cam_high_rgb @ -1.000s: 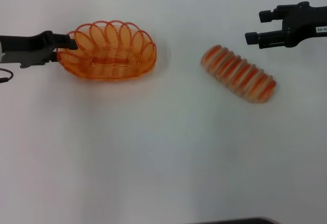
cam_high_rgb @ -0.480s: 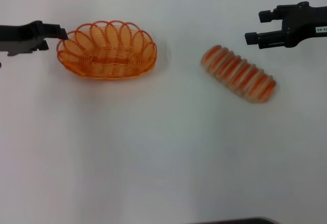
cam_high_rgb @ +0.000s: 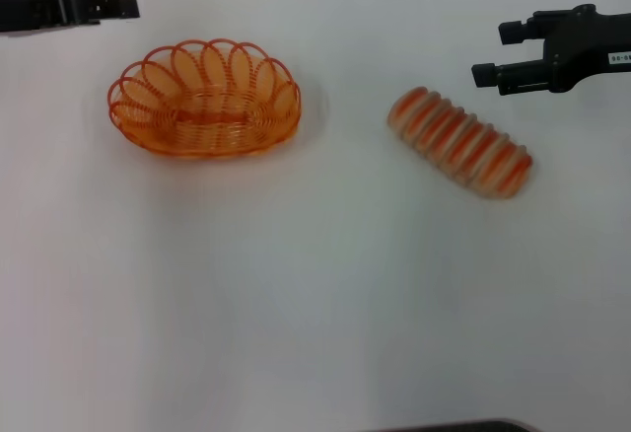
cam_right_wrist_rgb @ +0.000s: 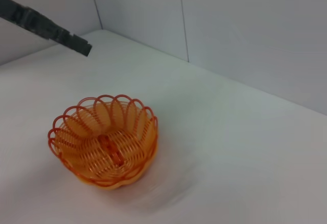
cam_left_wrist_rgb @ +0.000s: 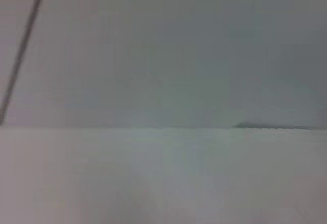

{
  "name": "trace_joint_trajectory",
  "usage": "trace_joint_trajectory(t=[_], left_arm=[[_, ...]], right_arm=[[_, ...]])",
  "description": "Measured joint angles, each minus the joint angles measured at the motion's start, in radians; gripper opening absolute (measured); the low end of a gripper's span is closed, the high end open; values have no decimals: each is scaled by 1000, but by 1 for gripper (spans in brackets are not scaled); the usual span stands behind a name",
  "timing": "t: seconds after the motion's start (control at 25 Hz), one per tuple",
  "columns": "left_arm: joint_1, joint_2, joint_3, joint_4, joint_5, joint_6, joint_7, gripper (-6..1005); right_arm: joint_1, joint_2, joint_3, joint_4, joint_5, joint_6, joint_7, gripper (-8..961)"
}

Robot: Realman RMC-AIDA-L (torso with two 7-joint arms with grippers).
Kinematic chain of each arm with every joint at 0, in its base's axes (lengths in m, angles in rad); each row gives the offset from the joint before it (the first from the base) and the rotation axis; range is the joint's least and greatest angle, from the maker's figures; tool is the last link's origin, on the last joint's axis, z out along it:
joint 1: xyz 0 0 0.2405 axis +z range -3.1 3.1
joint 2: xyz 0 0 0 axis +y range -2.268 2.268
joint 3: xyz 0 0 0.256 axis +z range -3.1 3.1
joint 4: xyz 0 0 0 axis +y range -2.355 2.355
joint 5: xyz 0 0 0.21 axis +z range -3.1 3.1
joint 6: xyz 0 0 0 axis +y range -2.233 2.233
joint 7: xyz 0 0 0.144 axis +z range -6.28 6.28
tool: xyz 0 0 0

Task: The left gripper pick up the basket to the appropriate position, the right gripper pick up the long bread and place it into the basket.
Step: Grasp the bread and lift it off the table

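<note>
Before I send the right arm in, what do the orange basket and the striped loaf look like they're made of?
The oval orange wire basket looks like thin coated wire or plastic: looped see-through sides, slight sheen. The long tan bread with orange-red ridges looks matte and evenly moulded, probably a foam or plastic replica; I can't tell which.

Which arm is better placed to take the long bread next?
Right. The right gripper hovers open just beyond the long bread, while the left gripper sits far across the table, past the empty basket.
</note>
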State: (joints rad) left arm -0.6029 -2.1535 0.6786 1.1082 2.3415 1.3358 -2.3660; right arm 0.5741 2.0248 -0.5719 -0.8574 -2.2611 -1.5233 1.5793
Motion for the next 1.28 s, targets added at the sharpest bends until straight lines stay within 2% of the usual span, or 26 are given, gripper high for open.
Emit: trace_joint_trajectory(t=[0.32, 0.4, 0.52, 0.68, 0.96, 1.28], left_arm=[[15, 7, -13, 9, -162, 168, 367, 624], [24, 7, -17, 16, -180, 204, 446, 624], [32, 20, -20, 21, -183, 257, 527, 624], [47, 28, -19, 17, -159, 273, 588, 624], [96, 19, -22, 19, -120, 271, 645, 623], [126, 15, -23, 27, -88, 364, 649, 625]], right_arm=[[-3, 0, 1, 0, 0, 0, -6, 826], [-5, 0, 1, 0, 0, 0, -7, 826], [-8, 0, 1, 0, 0, 0, -9, 826], [-9, 3, 1, 0, 0, 7, -16, 827], [-20, 7, 3, 0, 1, 10, -44, 828], [-22, 8, 21, 1, 2, 12, -67, 829]])
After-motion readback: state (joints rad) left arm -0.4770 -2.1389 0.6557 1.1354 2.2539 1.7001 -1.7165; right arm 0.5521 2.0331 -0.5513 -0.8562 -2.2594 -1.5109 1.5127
